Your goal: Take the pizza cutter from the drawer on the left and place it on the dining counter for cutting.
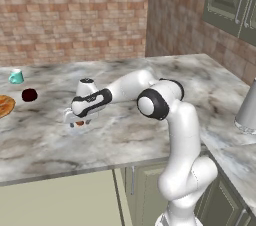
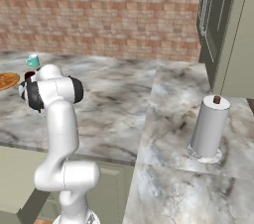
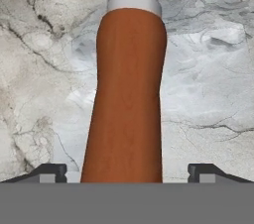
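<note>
Looking along the tool, the hand view has the pizza cutter lying on the marble surface, its brown handle between the spread, released fingertips, neither touching it. From the left base view, the arm hides most of it. A teal cup, dark ball and pizza sit left; a paper towel roll stands right.

Both base views look forward-down, sharing the dining counter; hand view hovers close above it
</note>
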